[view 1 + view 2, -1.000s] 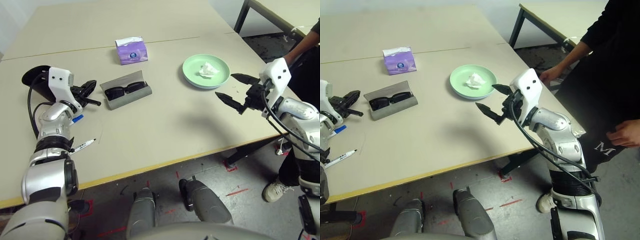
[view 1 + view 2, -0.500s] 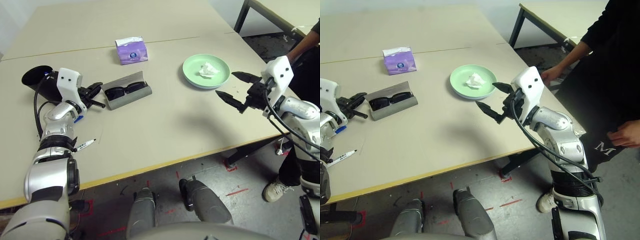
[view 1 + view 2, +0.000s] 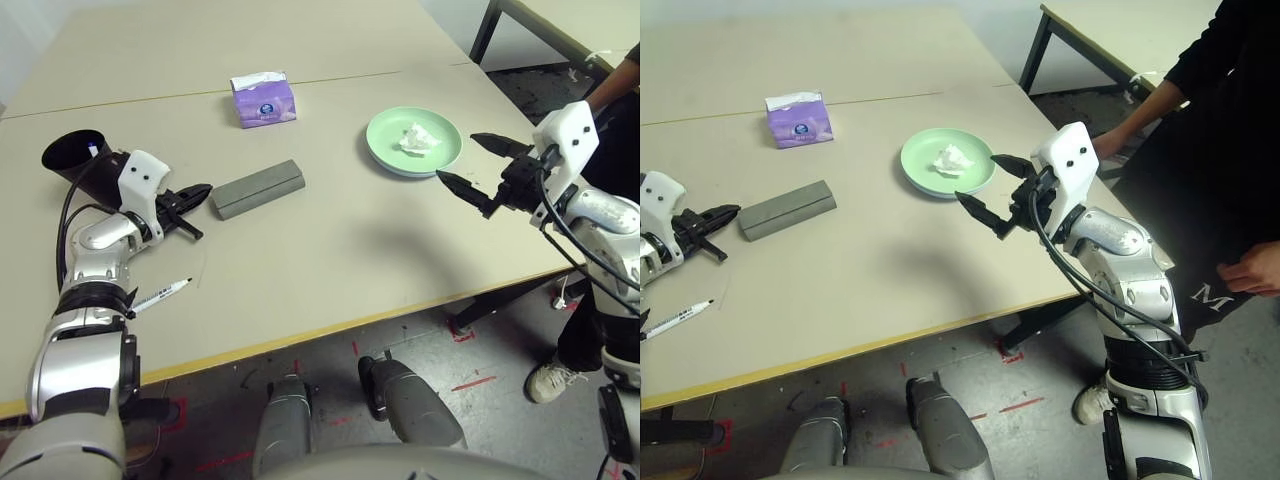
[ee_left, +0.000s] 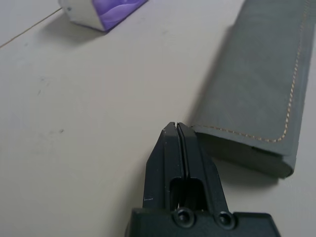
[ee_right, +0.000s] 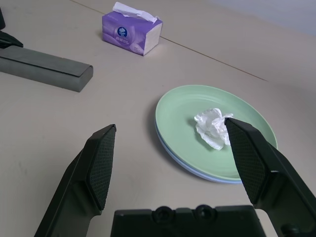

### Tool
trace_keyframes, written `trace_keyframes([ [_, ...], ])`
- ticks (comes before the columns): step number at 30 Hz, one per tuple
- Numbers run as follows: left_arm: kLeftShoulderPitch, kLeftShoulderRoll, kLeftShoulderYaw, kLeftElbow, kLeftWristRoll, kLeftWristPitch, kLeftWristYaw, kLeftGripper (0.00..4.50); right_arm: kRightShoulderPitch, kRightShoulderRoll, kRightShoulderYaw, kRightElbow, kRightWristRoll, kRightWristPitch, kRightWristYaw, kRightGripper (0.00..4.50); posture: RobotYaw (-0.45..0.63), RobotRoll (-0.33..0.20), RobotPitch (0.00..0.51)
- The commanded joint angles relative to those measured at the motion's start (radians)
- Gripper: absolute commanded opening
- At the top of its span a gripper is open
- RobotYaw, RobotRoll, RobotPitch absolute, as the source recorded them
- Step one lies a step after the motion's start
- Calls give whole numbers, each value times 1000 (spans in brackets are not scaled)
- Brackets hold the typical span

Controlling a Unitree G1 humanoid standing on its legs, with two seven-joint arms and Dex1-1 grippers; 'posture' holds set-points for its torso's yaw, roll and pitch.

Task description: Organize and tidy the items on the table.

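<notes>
Resting pinched-shut left gripper beside closed grey oblong glasses case; could shove it. Right gripper wide open.

glasses case: grey, oblong, closed, lying flat mid-table
tissue box: purple, upright, by the seam
plates: light-green stacked on light-blue
tissue: white, crumpled, on the plates
cup: black, standing upright
marker: white, black cap, near the front edge
</notes>
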Motion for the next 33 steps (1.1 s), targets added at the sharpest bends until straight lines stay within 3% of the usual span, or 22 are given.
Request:
trace_keyframes([
  [1, 38, 1, -44, -28, 27, -20, -59, 48, 21, -4, -5, -16, 17, 14, 1, 4500, -246, 0, 161],
  [14, 42, 46, -59, -49, 32, -43, -122, 48, 33, -5, 2, -12, 22, 8, 3, 4500, -243, 0, 155],
  [22, 0, 25, 40, -73, -101, 87, -134, 48, 33, -1, 9, -6, 20, 3, 7, 4500, -237, 0, 153],
  [33, 91, -16, 58, -250, -241, 192, -339, 48, 87, -30, 13, -44, 89, 84, 82, 4500, -236, 0, 156],
])
